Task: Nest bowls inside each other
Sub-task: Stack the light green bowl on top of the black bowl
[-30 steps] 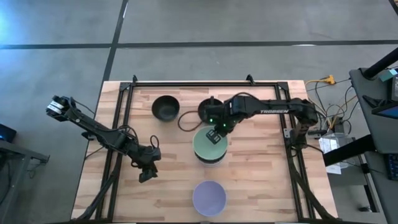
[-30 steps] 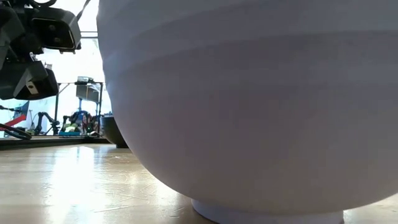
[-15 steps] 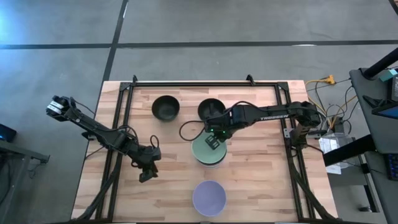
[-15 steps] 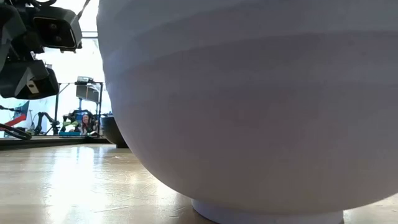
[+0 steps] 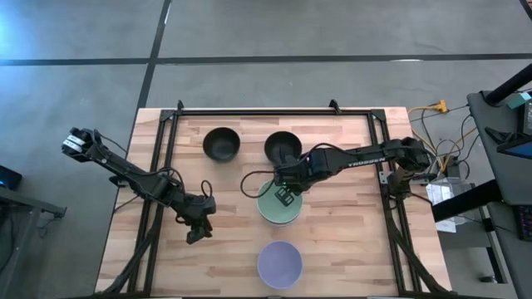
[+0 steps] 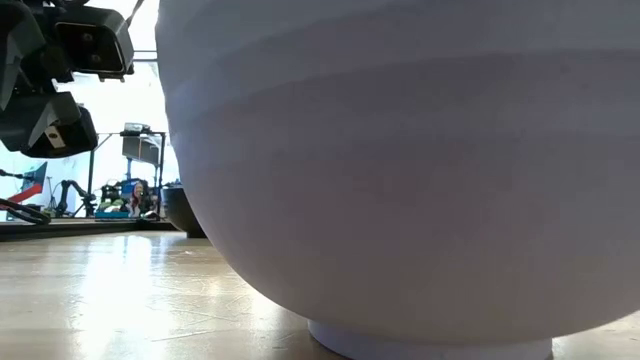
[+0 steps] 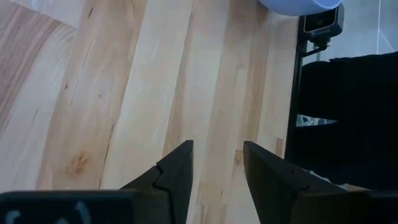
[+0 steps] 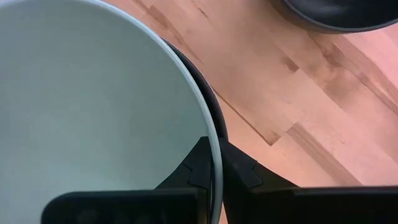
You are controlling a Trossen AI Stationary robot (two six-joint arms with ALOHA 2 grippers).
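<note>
While the right tool (image 5: 285,193) pinches the rim of the green bowl (image 5: 275,203), one finger inside and one outside, that bowl sits on top of a stack at the middle of the counter (image 5: 349,241). A dark rim (image 8: 211,115) of the bowl beneath shows just outside the green edge in the right wrist view.

Other bowls, placed from the green bowl:
- lavender bowl (image 5: 279,263): nearer the front edge, apart. It fills the low view.
- two black bowls toward the back: one (image 5: 283,148) close by, just behind the right arm; one (image 5: 221,144) farther off to the left.

Left tool (image 5: 194,232): parked to the left of the green bowl, over bare wood, fingers (image 7: 176,171) a narrow gap apart, holding nothing.

Risks, as I judge them:
- Green bowl may not be seated level. If let go while tilted, it could rock or slide off the stack. Whether it is fully down I cannot tell.
- Finger inside the rim could drag the bowl when it opens or lifts, pulling it askew or lifting it out again.
- Smooth bowls nest tight; a sideways pull may shift the whole stack across the counter.
- Right arm hangs close over the near black bowl; a careless retreat could knock it.
</note>
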